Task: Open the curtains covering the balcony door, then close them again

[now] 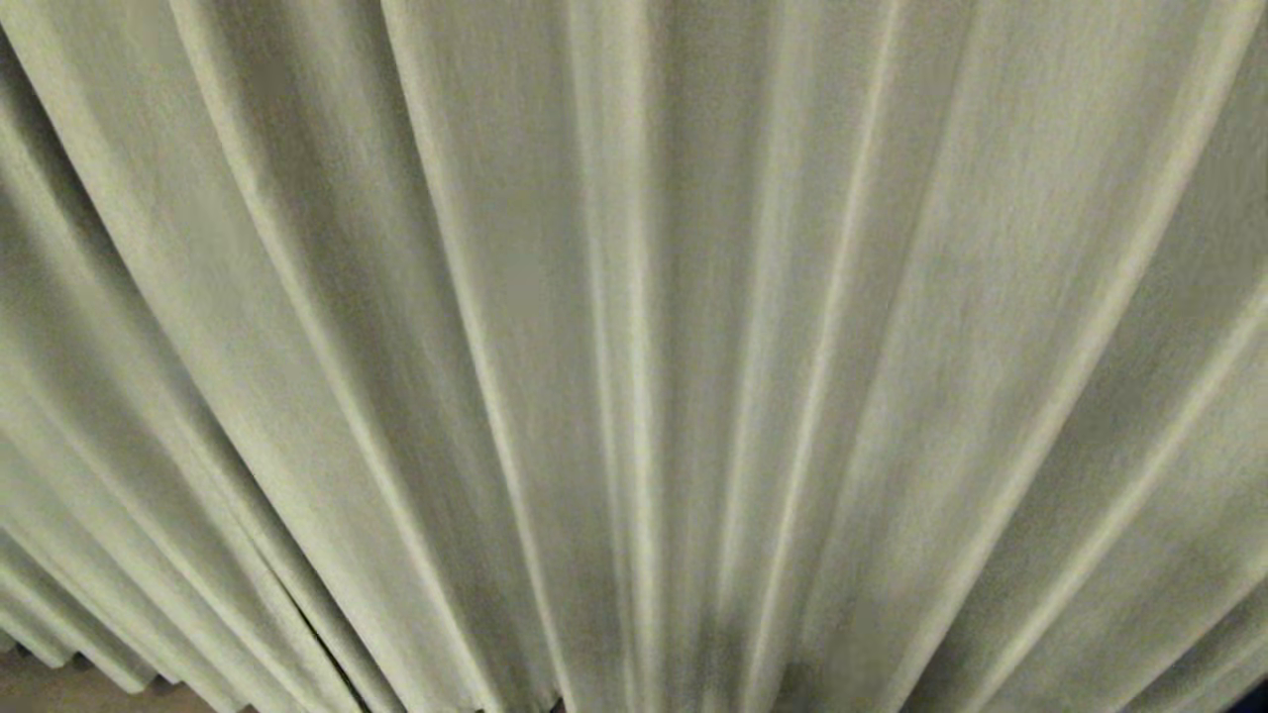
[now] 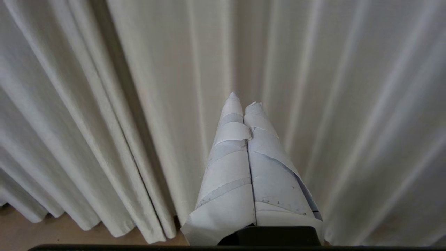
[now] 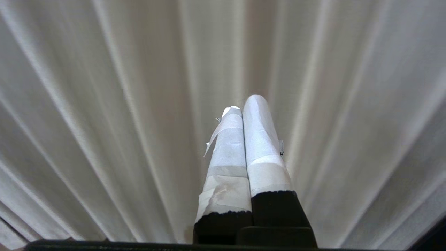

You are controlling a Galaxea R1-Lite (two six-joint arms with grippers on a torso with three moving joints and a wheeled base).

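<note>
Hanging directly ahead of both jaw sets, the curtains [image 1: 634,356] are drawn across. The left gripper [image 2: 244,99] and right gripper [image 3: 244,104] are fully closed, holding nothing. The fabric is probably soft and light (slips easily); pinch a pleat edge.

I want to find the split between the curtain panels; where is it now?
In the head view the split is low on the left of the curtains, above the floor. In the left wrist view it lies beside the left end effector.
</note>
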